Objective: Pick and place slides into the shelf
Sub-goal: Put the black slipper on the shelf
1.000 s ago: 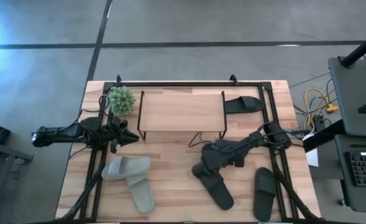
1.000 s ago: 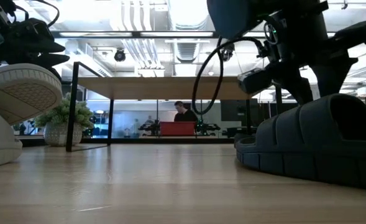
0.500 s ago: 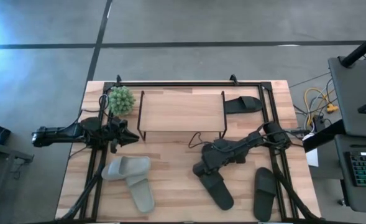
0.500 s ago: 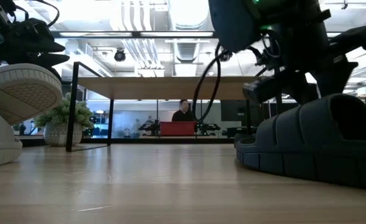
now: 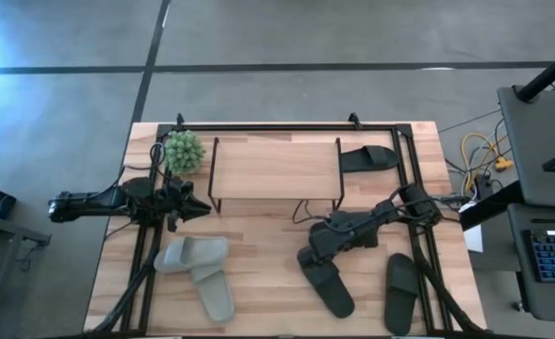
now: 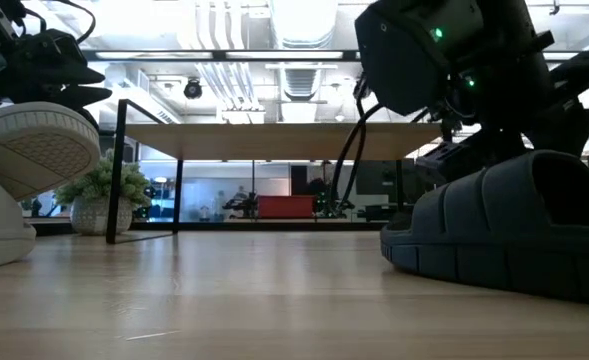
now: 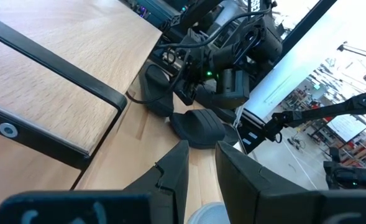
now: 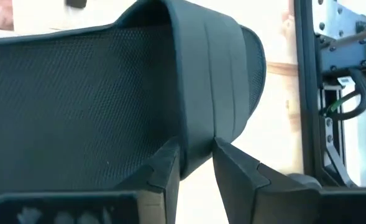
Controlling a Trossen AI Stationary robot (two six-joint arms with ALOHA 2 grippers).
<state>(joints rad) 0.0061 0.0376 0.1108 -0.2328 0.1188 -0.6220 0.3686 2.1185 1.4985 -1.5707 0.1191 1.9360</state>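
Clearly little of the job is done: the shelf (image 5: 275, 169), a low wooden rack with black legs at the far middle of the table (image 5: 258, 226), shows only its own bare top from above, so no sandal appears to sit in it yet. Five sandals are visible. Two pale grey-green sandals (image 5: 200, 273) lie overlapping near the table's front, left of the shelf. One black sandal (image 5: 368, 157) rests just beside the shelf's right end. Another black sandal (image 5: 401, 292) lies well in front of the shelf, toward the right edge. The last black sandal (image 5: 326, 282) lies in front of the shelf's right half and is the one being worked on. All of them seem left to place.

From the right side, the right arm reaches in low over the table, bent down so that the right gripper (image 5: 312, 256) meets that sandal's far end. In its wrist view the fingers (image 8: 165, 167) straddle the rim of the wide strap, closed on it.

Left of the shelf, the left arm lies stretched out level, waiting. Its left gripper (image 5: 198, 209) points toward the shelf's front left corner with a narrow gap between its fingers (image 7: 175, 167), holding nothing.

A small potted plant (image 5: 184, 150) stands just left of the shelf.
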